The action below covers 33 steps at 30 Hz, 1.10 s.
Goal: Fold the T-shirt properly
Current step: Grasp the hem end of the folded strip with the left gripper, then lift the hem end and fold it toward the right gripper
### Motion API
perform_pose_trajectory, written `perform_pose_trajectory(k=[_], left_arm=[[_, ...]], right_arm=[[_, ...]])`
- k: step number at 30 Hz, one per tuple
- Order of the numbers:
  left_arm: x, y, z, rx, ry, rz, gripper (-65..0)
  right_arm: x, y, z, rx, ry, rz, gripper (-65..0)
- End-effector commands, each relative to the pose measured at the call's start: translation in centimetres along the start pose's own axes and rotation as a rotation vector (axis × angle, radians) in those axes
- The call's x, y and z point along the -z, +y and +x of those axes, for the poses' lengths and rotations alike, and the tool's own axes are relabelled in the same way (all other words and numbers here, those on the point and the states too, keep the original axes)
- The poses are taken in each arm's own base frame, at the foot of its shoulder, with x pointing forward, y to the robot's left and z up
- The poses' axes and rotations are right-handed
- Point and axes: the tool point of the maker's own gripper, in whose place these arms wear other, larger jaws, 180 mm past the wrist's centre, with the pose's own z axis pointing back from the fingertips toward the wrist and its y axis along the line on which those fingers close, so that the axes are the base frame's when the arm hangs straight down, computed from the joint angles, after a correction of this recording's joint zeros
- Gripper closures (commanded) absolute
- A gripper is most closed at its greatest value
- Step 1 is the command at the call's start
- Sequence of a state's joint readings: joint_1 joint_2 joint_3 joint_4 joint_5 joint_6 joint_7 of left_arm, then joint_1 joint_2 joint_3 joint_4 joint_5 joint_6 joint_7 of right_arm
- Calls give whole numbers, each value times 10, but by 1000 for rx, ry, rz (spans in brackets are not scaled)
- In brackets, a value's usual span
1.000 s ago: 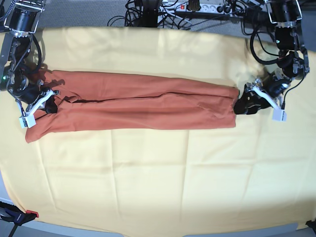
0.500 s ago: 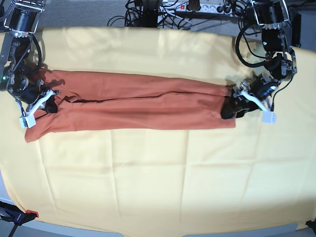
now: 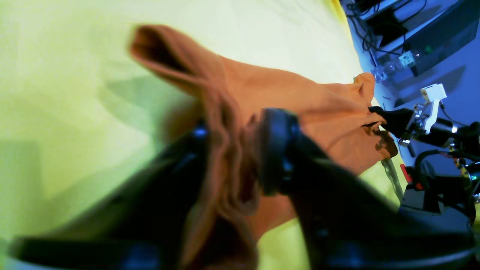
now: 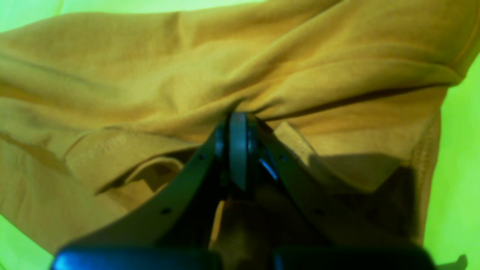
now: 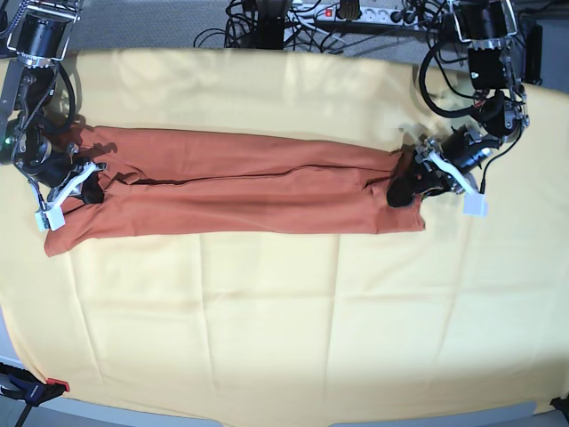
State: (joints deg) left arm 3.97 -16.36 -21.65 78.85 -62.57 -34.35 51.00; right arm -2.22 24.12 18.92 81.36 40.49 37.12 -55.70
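Note:
The rust-orange T-shirt (image 5: 240,182) lies folded into a long strip across the yellow cloth (image 5: 284,329). At the shirt's right end in the base view, my left gripper (image 5: 402,191) sits over the hem. In the left wrist view a bunch of the T-shirt (image 3: 300,97) runs between the left gripper's (image 3: 238,150) fingers, which press on it. At the strip's left end my right gripper (image 5: 84,187) rests on the fabric. The right wrist view shows the right gripper (image 4: 238,120) shut, with a fold of the T-shirt (image 4: 187,56) pinched at its tip.
Cables and a power strip (image 5: 356,13) run along the back edge behind the cloth. A red-handled clamp (image 5: 36,389) sits at the front left corner. The yellow cloth covers nearly the whole table.
My left gripper has moved leftward onto the shirt's right end and its fingers have come together on the fabric, wrinkling it there. The right arm has stayed put.

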Motion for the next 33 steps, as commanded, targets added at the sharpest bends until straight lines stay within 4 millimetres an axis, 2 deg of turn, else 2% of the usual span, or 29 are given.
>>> perform_pose_trajectory(k=[1, 2, 7, 11, 19, 22, 26, 33], left_arm=[[1, -1, -1, 0, 15, 0, -72], [1, 0, -2, 2, 19, 4, 0], [1, 0, -2, 6, 21, 7, 0], [1, -9, 3, -16, -4, -38, 0], [-5, -61, 12, 71, 10, -252, 0], [-6, -73, 16, 121, 21, -270, 0], [-9, -71, 20, 172, 34, -244, 0], [-28, -47, 30, 253, 92, -148, 0]], right_arm=[[-2, -4, -12, -24, 71, -17, 0], [-2, -4, -12, -24, 71, -17, 0], [-2, -4, -12, -24, 71, -17, 0], [-2, -4, -12, -24, 71, -17, 0], [-2, -4, -12, -24, 72, -18, 0], [-2, -5, -13, -25, 74, -19, 0], [-3, -5, -14, -25, 82, -20, 0], [-3, -5, -14, -25, 82, -20, 0]])
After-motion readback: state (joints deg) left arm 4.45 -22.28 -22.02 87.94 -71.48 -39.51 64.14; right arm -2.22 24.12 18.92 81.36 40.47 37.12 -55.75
